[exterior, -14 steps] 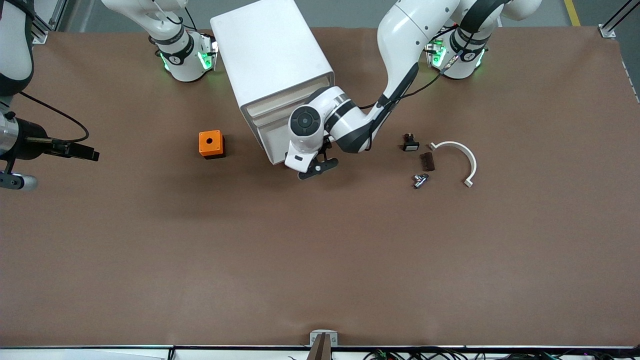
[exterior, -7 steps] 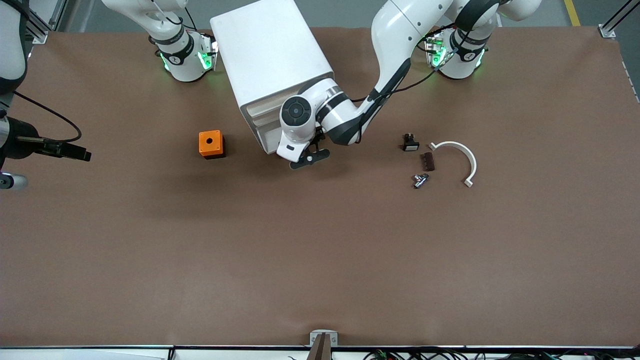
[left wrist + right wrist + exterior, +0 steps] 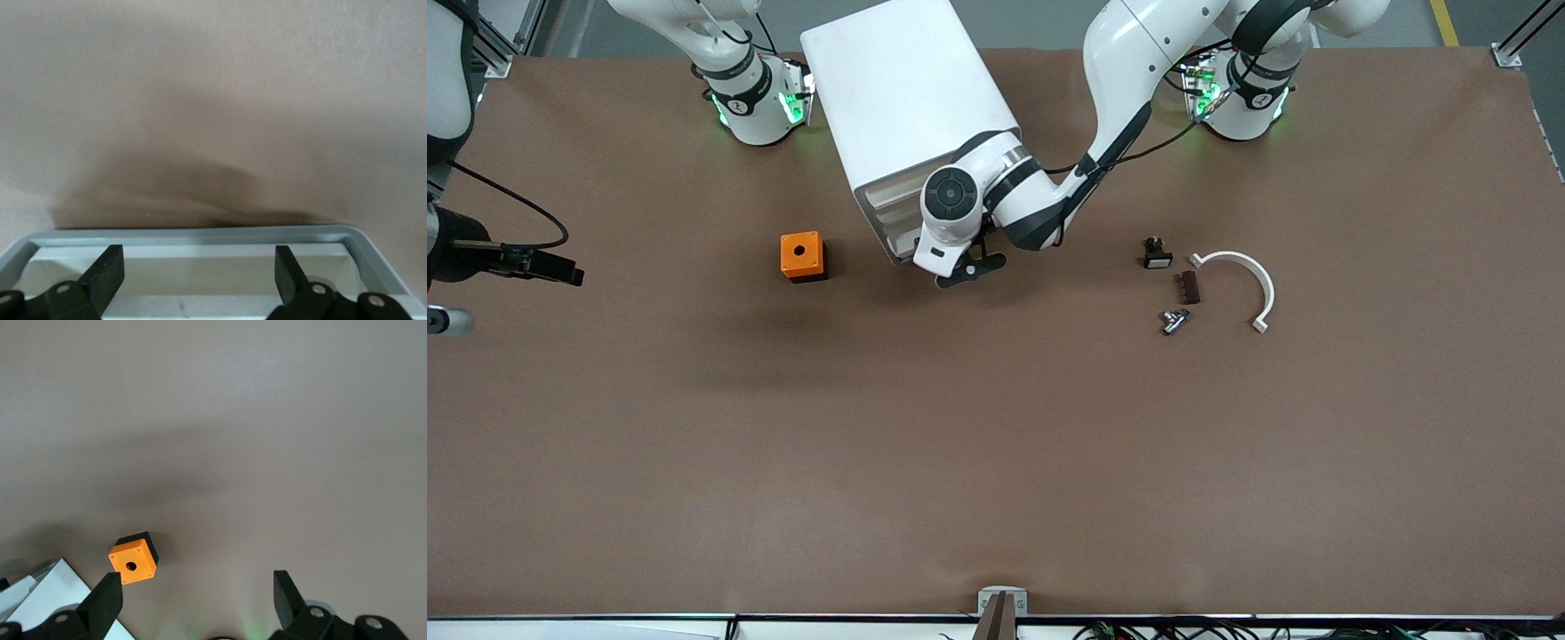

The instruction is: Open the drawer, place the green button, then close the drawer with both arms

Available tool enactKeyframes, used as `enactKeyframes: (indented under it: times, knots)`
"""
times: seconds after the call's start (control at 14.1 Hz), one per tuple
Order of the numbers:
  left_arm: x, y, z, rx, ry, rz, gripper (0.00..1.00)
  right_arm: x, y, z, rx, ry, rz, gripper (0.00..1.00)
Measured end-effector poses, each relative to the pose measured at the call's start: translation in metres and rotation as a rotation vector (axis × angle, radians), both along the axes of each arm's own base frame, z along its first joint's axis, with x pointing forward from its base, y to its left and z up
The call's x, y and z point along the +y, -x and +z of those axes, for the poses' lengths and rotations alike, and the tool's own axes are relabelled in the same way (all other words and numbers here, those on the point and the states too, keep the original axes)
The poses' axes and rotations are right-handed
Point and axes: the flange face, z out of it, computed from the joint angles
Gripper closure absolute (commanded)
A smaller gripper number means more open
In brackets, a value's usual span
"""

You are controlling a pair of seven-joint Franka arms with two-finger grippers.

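While my left gripper (image 3: 959, 271) hangs at the cabinet's (image 3: 911, 98) lowest drawer (image 3: 200, 257), fingers (image 3: 107, 270) spread wide around nothing, the rim sits just under them. If I close short of that lip, I'd slip off or shove the whole cabinet. The button (image 3: 1172, 320) lies well off toward my base's end. My right gripper (image 3: 193, 603) waits, released, high above the table, well to the side of the orange box (image 3: 133, 559).

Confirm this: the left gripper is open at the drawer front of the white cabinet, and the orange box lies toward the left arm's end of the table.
One part is wrong. The front view shows the orange box toward the right arm's end of the table from the white cabinet. The left gripper is indeed open at the drawer front.
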Motion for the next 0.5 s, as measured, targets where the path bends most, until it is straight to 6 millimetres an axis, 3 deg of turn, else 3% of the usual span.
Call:
enactKeyframes:
  times: [0.21, 0.5]
  knots:
    - [-0.003, 0.007, -0.001, 0.020, 0.006, 0.000, 0.01, 0.001, 0.003, 0.023, -0.010, 0.001, 0.001, 0.00]
    - [-0.004, 0.011, -0.002, 0.078, 0.030, 0.044, 0.01, 0.001, 0.010, 0.029, 0.034, -0.003, 0.000, 0.00]
